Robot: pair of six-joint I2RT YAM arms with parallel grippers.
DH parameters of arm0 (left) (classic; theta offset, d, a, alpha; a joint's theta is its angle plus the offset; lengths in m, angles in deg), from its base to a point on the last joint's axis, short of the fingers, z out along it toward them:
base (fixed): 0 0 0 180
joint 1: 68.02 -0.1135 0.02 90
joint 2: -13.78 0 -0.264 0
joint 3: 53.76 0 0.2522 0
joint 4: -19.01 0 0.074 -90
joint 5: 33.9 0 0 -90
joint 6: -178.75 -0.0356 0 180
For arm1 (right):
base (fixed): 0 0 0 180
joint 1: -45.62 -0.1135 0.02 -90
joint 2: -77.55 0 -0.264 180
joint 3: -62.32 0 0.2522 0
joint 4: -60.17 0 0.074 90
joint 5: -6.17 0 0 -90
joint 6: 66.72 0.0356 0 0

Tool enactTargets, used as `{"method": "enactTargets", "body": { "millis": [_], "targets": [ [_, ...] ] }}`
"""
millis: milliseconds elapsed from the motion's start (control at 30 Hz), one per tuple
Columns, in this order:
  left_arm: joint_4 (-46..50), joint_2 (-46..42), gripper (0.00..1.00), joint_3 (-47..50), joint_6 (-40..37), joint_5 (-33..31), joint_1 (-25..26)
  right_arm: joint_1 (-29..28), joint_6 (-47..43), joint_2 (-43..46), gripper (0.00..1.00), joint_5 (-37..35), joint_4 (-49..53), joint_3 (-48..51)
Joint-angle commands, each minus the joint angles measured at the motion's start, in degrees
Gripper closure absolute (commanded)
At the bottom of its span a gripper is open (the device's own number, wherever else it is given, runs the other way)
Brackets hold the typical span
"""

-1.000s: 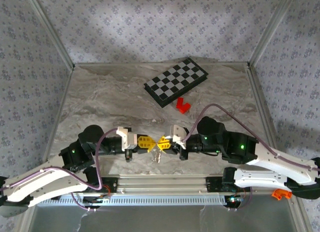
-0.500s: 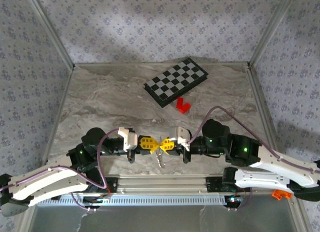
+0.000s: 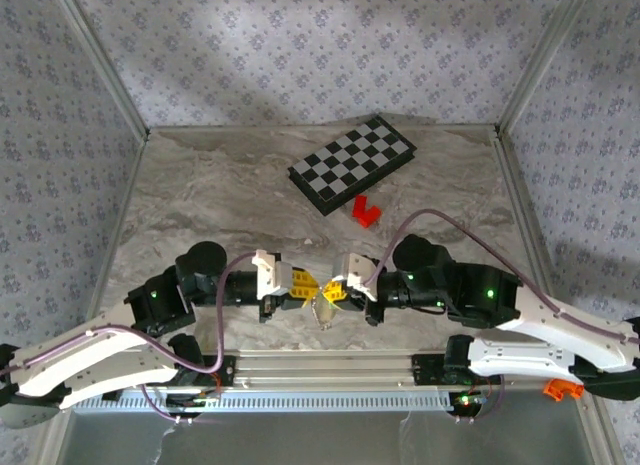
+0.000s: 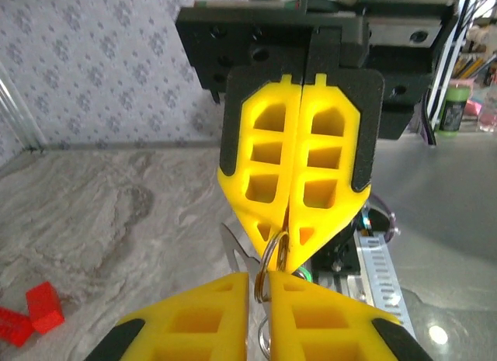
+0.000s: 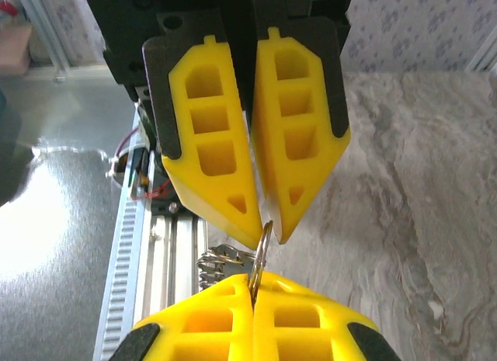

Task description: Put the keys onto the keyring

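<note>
The left arm has pushed in toward the centre since a second ago. Just past the near edge of the table [image 3: 200,205] the grippers meet tip to tip. The right gripper [image 5: 253,279] is clamped on the keyring [image 5: 264,244], a thin silvery metal ring seen edge-on. The left gripper [image 4: 256,277] stands a crack apart around its rim. The keys [image 5: 221,260], silvery and toothed, hang beneath. Farther back lie a red block [image 3: 365,212] and a checkered board [image 3: 352,163].

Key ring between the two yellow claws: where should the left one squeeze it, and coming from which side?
Probably the bare arc facing the left gripper, approached head-on, opposite the right gripper that pinches the far arc. The key ring stands on edge, so its fingers closing sideways meet its flat faces; the keys hang clear of that arc.
</note>
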Motion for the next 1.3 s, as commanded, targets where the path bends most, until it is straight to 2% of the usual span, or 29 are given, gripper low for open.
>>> {"method": "enactTargets", "body": {
  "millis": [0,233,400,533,733,900,1000,1267],
  "targets": [
    [5.54,0.65,0.85,-2.07,-1.77,-0.32,0.13,-0.43,-1.78,-1.69,1.00,0.04,5.42,-3.47],
    [5.18,0.91,0.85,-2.45,-1.35,1.26,0.12,-0.83,-2.68,-4.29,1.00,0.31,6.26,-4.97],
    [5.47,1.83,0.99,-3.68,-0.82,3.19,0.13,-1.18,-3.11,-5.72,1.00,0.13,6.97,-4.99],
    [4.11,1.61,1.00,-3.41,0.01,4.01,0.12,-1.16,-3.12,-5.73,1.00,-0.21,6.44,-4.93],
    [-4.80,-2.81,1.00,0.02,3.60,3.61,0.13,-1.32,-2.23,-2.32,0.99,-0.66,-0.12,-2.27],
    [-11.65,-5.79,1.00,3.17,6.33,4.88,0.13,-1.49,-0.93,0.41,0.92,0.89,-5.19,1.02],
    [-15.90,-6.35,1.00,4.91,7.99,6.00,0.13,-1.79,-0.66,1.34,0.88,2.25,-7.27,2.31],
    [-25.34,-5.92,1.00,8.91,10.33,7.53,0.13,-2.31,-0.13,3.45,0.87,3.46,-9.68,3.97]
  ]
}}
